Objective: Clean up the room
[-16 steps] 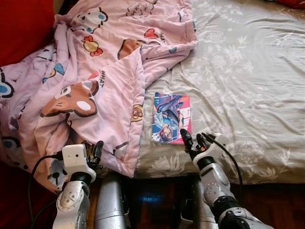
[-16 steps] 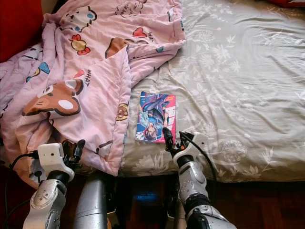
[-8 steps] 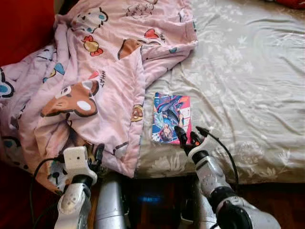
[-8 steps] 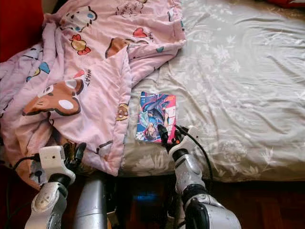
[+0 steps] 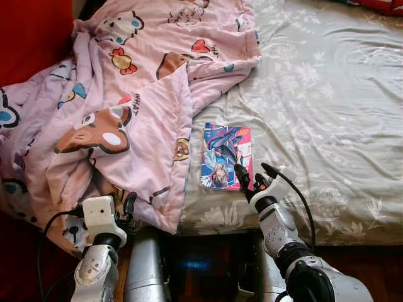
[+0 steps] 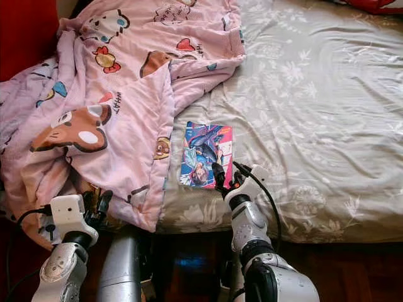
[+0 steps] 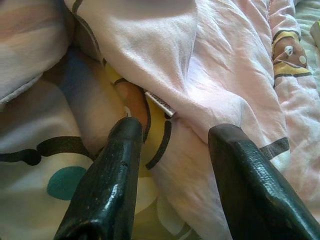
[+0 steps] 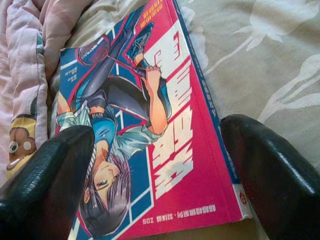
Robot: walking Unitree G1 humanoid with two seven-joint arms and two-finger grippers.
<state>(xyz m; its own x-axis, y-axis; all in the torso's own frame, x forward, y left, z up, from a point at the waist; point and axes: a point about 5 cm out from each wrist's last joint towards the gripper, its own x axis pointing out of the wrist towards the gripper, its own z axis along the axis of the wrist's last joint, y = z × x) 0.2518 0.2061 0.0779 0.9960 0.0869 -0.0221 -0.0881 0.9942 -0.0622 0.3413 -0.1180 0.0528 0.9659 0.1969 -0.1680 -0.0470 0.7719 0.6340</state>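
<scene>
I have brought my right gripper (image 5: 250,178) forward onto the book's (image 5: 225,155) near edge on the bed (image 5: 327,94), fingers spread wide astride it, gripping nothing yet, so the pickup looks close; left gripper (image 7: 172,165) idles open against the blanket (image 5: 126,94).

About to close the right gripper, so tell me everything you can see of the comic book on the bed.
The comic book is a thin paperback with a glossy cover in red, blue and white, showing a drawn figure with a racket and large white characters. It lies flat, closed and cover up on the grey floral sheet near the bed's front edge, just beside the pink cartoon blanket. The right gripper is at its near edge, open, one finger over the cover and the other beside its spine edge.
</scene>
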